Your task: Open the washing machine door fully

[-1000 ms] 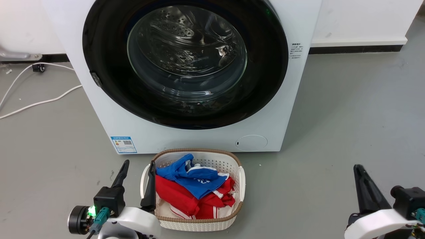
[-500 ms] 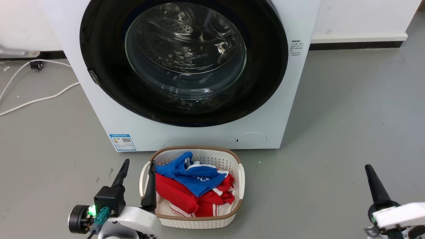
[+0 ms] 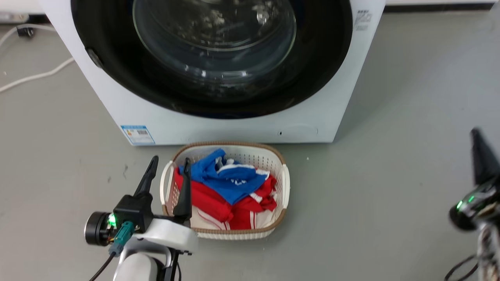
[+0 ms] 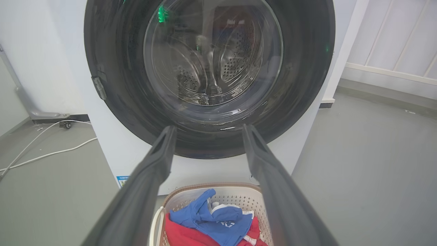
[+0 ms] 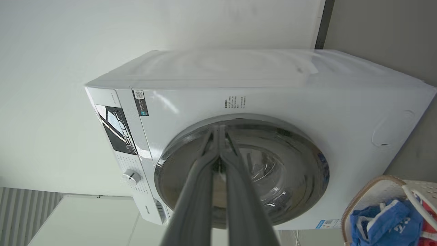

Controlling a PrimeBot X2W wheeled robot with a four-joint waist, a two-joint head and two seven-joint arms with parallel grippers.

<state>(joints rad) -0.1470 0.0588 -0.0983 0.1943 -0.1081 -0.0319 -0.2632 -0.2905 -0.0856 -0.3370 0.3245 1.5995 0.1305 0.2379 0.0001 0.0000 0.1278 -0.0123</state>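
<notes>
Floor (image 3: 390, 136): grey and smooth, with a few small dark specks.
Washing machine (image 3: 234, 130): white, standing on the floor.
Basket (image 3: 234, 234): white with a brown rim, on the floor just in front of the washing machine.
Cable (image 3: 35, 76): white, lying loose on the floor left of the washing machine.

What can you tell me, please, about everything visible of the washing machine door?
The door is large and round, nearly as wide as the white machine. Its wide rim looks like glossy black plastic. The centre is a bulging clear glass bowl, through which the perforated steel drum shows. A small grey tab sits on the rim's left edge. The door is shut, flush against the machine's front, and nothing touches it.
</notes>
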